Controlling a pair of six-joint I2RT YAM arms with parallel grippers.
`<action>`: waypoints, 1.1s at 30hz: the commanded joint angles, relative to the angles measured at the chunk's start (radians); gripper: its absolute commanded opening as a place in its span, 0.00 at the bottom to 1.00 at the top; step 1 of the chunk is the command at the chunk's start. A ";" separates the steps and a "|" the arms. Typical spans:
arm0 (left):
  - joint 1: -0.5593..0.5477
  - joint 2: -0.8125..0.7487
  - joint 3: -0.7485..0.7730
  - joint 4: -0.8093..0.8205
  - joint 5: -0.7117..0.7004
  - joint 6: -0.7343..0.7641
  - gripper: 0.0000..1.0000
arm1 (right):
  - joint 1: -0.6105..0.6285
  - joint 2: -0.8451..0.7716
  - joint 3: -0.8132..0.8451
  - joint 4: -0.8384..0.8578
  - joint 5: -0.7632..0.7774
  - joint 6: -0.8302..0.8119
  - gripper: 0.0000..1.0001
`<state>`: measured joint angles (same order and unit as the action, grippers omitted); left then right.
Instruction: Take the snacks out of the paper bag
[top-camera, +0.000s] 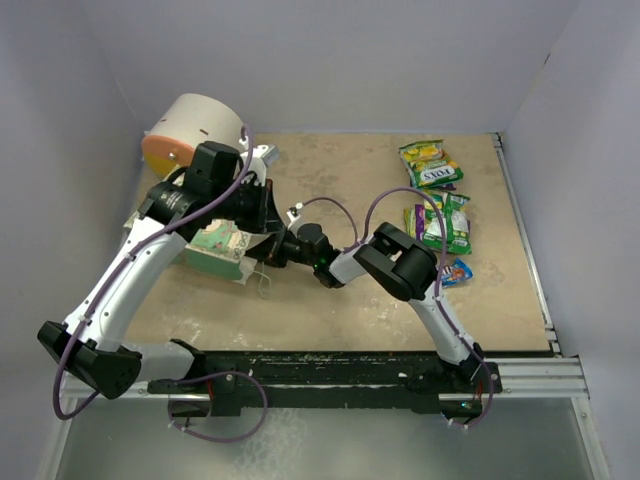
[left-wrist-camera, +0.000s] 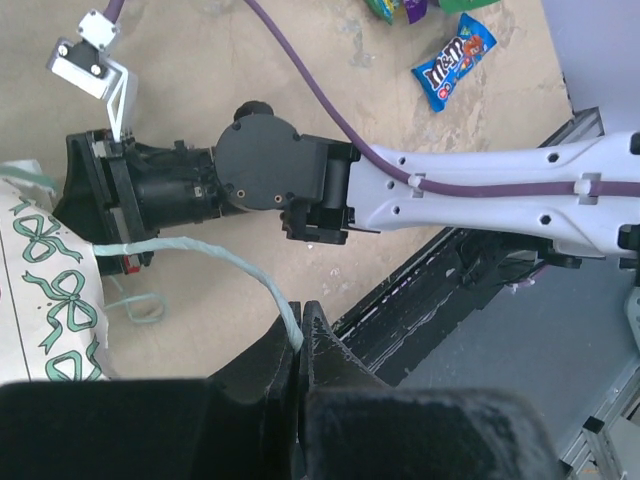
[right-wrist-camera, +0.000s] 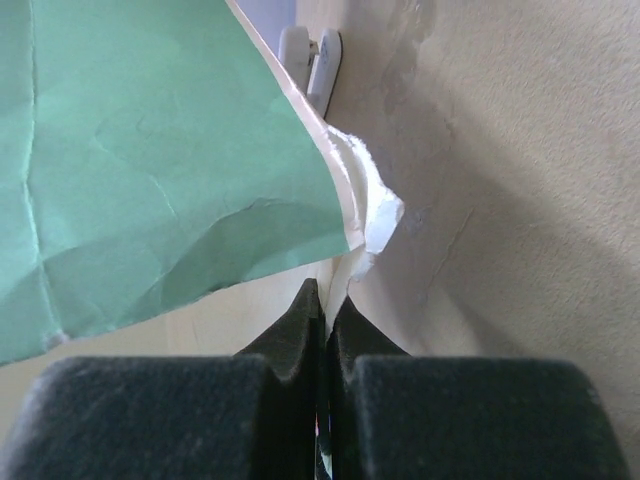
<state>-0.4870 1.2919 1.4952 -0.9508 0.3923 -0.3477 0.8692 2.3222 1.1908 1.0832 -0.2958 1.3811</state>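
The green paper bag (top-camera: 218, 246) lies on its side at the left of the table. My left gripper (left-wrist-camera: 298, 338) is shut on its thin string handle (left-wrist-camera: 215, 255), beside the cream bow-printed panel (left-wrist-camera: 45, 300). My right gripper (right-wrist-camera: 325, 297) pinches the edge of the bag's mouth and is shut. A thin pale edge runs between its tips, and a pink-green sliver shows deeper in. Several snacks lie at the right: a green-yellow FOX'S packet (top-camera: 430, 163), green-white and purple packets (top-camera: 441, 224), and a blue M&M's packet (left-wrist-camera: 455, 60).
A big cream cylinder with an orange face (top-camera: 190, 135) stands behind the bag in the back left corner. Pale walls close in the table on three sides. A black rail (top-camera: 380, 368) runs along the near edge.
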 joint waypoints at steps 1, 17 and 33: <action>-0.009 -0.049 -0.026 0.032 0.009 0.000 0.00 | -0.008 -0.021 0.017 0.052 0.055 -0.008 0.00; -0.007 -0.071 -0.064 0.071 0.006 -0.048 0.00 | -0.017 -0.031 0.008 -0.013 0.072 -0.028 0.00; -0.001 -0.133 -0.271 0.114 -0.127 -0.141 0.00 | -0.078 -0.422 -0.345 -0.441 0.179 -0.422 0.51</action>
<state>-0.4877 1.1957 1.2301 -0.8970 0.2893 -0.4587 0.8112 2.0167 0.9138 0.7567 -0.1913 1.0920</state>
